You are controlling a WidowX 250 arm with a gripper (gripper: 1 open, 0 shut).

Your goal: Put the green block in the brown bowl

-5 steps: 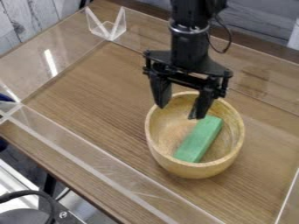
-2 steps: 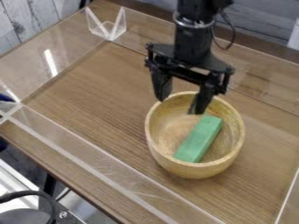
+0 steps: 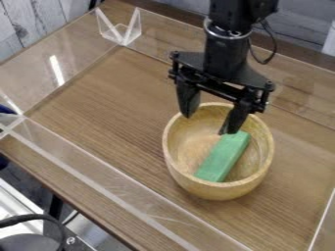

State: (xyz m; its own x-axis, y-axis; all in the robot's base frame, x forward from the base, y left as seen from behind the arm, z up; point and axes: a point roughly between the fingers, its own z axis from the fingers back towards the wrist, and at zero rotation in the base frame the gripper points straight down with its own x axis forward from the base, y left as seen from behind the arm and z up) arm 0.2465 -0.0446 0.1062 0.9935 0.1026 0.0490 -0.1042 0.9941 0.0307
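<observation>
The green block (image 3: 224, 157) lies inside the brown bowl (image 3: 183, 167), leaning along its right half, one end up toward the far rim. Over the bowl's far edge hangs my gripper (image 3: 214, 110), black and pointing straight down. Its two fingers stand wide apart with nothing between them. The right fingertip (image 3: 236, 125) reaches just above the block's upper end, apart from it. The bowl rests on the wooden tabletop (image 3: 105, 108).
Clear acrylic walls (image 3: 78, 147) fence the wooden surface on the left and front. A clear plastic bracket (image 3: 120, 26) stands at the back left corner. A black cable (image 3: 265, 44) trails from the arm at the back right.
The gripper has shifted slightly right over the bowl, still open. The green block stays put in the bowl.
</observation>
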